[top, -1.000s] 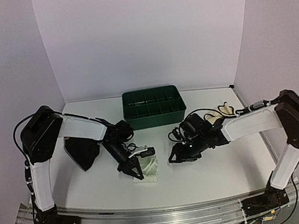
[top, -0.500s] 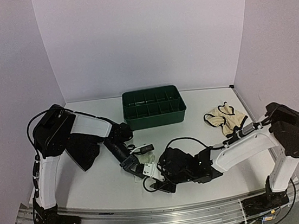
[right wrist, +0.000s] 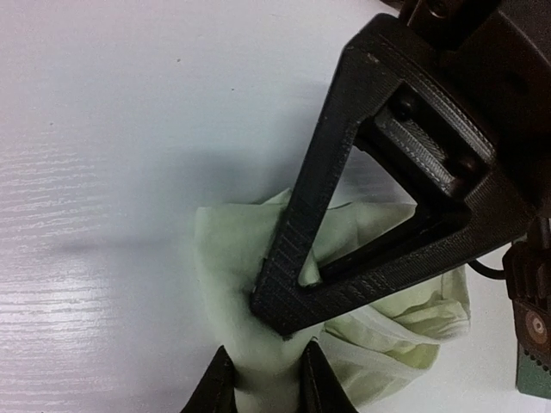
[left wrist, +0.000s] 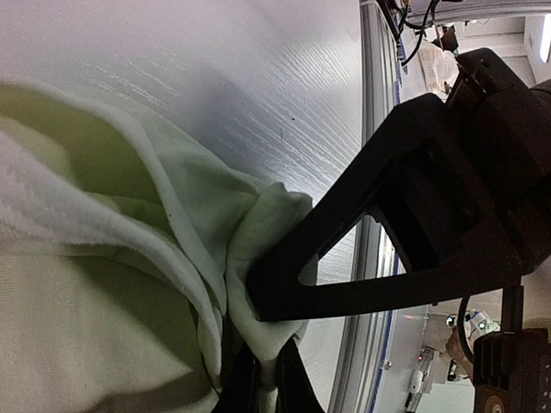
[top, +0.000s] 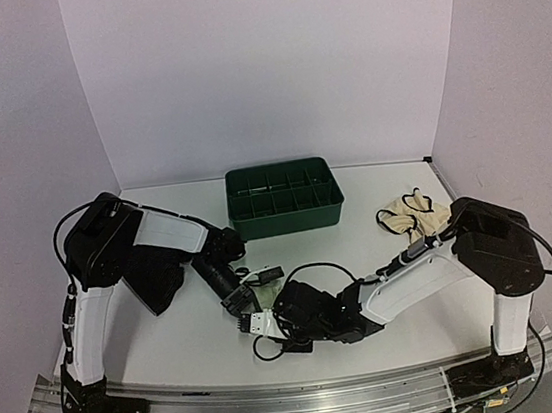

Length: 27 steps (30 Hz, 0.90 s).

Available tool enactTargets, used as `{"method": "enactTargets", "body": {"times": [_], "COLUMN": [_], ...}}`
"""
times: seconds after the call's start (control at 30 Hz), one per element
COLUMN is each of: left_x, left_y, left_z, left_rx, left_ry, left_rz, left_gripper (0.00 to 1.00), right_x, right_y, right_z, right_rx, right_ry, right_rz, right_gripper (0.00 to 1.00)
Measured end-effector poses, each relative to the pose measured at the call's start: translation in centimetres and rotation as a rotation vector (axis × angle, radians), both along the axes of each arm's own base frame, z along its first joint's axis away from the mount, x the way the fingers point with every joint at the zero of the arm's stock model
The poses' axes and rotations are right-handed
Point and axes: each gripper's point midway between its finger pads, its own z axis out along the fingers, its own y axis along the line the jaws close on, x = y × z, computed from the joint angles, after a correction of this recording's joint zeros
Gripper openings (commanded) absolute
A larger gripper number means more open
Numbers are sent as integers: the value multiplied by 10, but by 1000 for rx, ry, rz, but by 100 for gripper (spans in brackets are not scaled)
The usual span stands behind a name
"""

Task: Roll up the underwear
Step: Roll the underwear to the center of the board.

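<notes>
Found left gripper point(left wrist: 261, 383) and right gripper point(right wrist: 267, 387) each clamped on bunched, unrolled mint-white underwear point(right wrist: 225, 258), near centre; cream underwear point(top: 415, 216), black underwear point(top: 160, 286) not yet started.

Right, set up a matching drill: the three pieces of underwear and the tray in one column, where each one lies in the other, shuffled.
Things:
1. pale mint underwear
2. cream underwear with dark edging
3. black underwear
4. dark green compartmented tray

Places, as seen from the top camera:
A. left side
B. back centre
C. near centre, bunched up
D. right side

Pairs: 1-C, 2-D, 3-A, 4-B
</notes>
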Motion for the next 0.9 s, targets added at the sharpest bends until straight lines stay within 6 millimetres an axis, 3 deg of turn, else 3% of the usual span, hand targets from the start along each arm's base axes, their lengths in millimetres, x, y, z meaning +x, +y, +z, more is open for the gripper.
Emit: {"method": "enactTargets", "body": {"times": [0.13,0.23,0.27,0.33,0.5,0.73,0.9], "left_x": [0,0,0,2,14,29,19], "left_y": [1,1,1,0,1,18,34], "left_z": [0,1,2,4,19,70,64], "left_rx": [3,0,-3,-12,-73,-216,-251], "left_ry": [4,2,-1,-10,-83,-383,-513], "left_rz": [0,-5,-8,-12,-17,-46,-135], "left_gripper": [4,37,44,49,52,54,54], "right_x": [1,0,0,-1,-8,-37,-44], "right_y": [0,0,0,0,-2,0,-1], "right_z": [1,1,1,1,2,3,4], "right_rx": [0,7,12,28,92,158,195], "right_ry": [9,37,52,104,316,626,823], "right_rz": [-24,-46,-55,-86,-178,-251,-323], "right_gripper": [0,0,0,0,0,0,0]}}
